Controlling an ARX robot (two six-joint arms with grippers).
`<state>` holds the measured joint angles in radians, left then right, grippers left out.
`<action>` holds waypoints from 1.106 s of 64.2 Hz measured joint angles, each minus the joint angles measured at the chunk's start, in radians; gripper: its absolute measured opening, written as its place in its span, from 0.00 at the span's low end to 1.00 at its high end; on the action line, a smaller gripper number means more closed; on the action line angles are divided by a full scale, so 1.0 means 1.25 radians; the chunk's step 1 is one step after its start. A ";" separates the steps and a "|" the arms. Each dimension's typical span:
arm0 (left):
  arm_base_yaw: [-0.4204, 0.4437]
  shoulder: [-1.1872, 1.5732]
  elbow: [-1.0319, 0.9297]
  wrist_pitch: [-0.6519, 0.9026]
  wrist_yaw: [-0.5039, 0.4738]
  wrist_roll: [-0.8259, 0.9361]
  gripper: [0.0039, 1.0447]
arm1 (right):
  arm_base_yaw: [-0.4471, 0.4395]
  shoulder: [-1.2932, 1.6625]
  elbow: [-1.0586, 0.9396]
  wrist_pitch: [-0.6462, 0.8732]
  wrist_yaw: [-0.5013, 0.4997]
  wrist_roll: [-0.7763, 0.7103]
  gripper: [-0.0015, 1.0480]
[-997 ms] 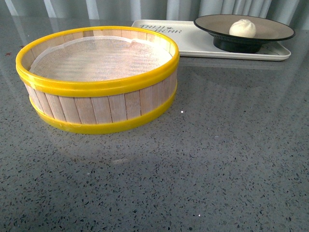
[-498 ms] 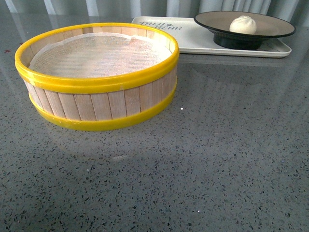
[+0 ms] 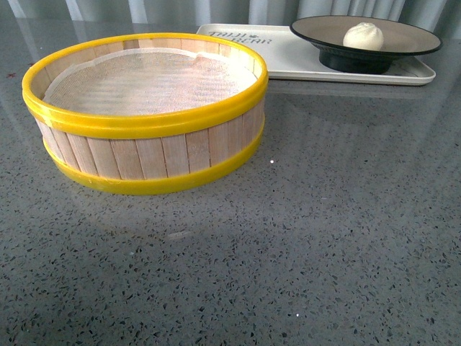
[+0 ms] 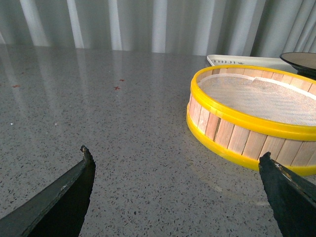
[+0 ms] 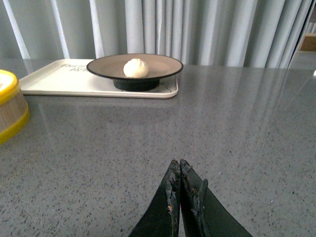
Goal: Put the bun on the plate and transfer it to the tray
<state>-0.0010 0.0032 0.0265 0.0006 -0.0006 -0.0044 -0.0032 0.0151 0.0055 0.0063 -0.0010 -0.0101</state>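
The off-white bun (image 3: pixel 363 36) sits in the middle of the black-rimmed plate (image 3: pixel 403 45). The plate stands on the right part of the cream-white tray (image 3: pixel 288 61) at the back of the table. The right wrist view shows the same: bun (image 5: pixel 136 68) on plate (image 5: pixel 165 66) on tray (image 5: pixel 59 81). My right gripper (image 5: pixel 177 165) is shut and empty, low over the grey table, well short of the tray. My left gripper (image 4: pixel 175 155) is open and empty over bare table, beside the steamer basket. Neither arm shows in the front view.
A yellow-rimmed wooden steamer basket (image 3: pixel 144 115) with a white cloth liner stands at the left front of the tray; it also shows in the left wrist view (image 4: pixel 252 116). Grey curtains hang behind the speckled grey table (image 3: pixel 324 238).
The front view has shifted very slightly, so the basket and tray sit a touch higher in the picture. The bun, plate and tray have not moved relative to each other.
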 joint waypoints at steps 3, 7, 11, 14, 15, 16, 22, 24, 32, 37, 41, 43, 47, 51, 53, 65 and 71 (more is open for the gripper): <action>0.000 0.000 0.000 0.000 0.000 0.000 0.94 | 0.000 -0.008 0.000 0.000 0.000 0.000 0.02; 0.000 0.000 0.000 0.000 0.000 0.000 0.94 | 0.000 -0.009 0.000 -0.004 0.000 0.000 0.02; 0.000 0.000 0.000 0.000 0.000 0.000 0.94 | 0.000 -0.009 0.000 -0.004 0.000 0.000 0.02; 0.000 0.000 0.000 0.000 0.000 0.000 0.94 | 0.000 -0.009 0.000 -0.005 0.000 0.000 0.02; 0.000 0.000 0.000 0.000 0.000 0.000 0.94 | 0.000 -0.009 0.000 -0.005 0.000 0.000 0.02; 0.000 0.000 0.000 0.000 0.000 0.000 0.94 | 0.000 -0.009 0.000 -0.005 0.000 0.000 0.02; 0.000 0.000 0.000 0.000 0.000 0.000 0.94 | 0.000 -0.009 0.000 -0.005 0.000 0.000 0.02; 0.000 0.000 0.000 0.000 0.000 0.000 0.94 | 0.000 -0.009 0.000 -0.005 0.000 0.000 0.04; 0.000 0.000 0.000 0.000 0.000 0.000 0.94 | 0.000 -0.009 0.000 -0.005 0.000 0.000 0.24; 0.000 0.000 0.000 0.000 0.000 0.000 0.94 | 0.000 -0.009 0.000 -0.005 0.000 0.000 0.36; 0.000 0.000 0.000 0.000 0.000 0.000 0.94 | 0.000 -0.009 0.000 -0.005 0.000 0.000 0.46; 0.000 0.000 0.000 0.000 0.000 0.000 0.94 | 0.000 -0.009 0.000 -0.005 0.000 0.000 0.51; 0.000 0.000 0.000 0.000 0.000 0.000 0.94 | 0.000 -0.009 0.000 -0.005 0.000 0.000 0.61; 0.000 0.000 0.000 0.000 0.000 0.000 0.94 | 0.000 -0.009 0.000 -0.005 0.000 0.000 0.69; 0.000 0.000 0.000 0.000 0.000 0.000 0.94 | 0.000 -0.009 0.000 -0.005 0.000 0.000 0.75; 0.000 0.000 0.000 0.000 0.000 0.000 0.94 | 0.000 -0.009 0.000 -0.005 0.000 0.002 0.91; 0.000 0.000 0.000 0.000 0.000 0.000 0.94 | 0.000 -0.009 0.000 -0.005 0.000 0.002 0.92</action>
<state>-0.0010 0.0032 0.0265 0.0006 -0.0006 -0.0044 -0.0032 0.0036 0.0055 0.0006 -0.0010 -0.0074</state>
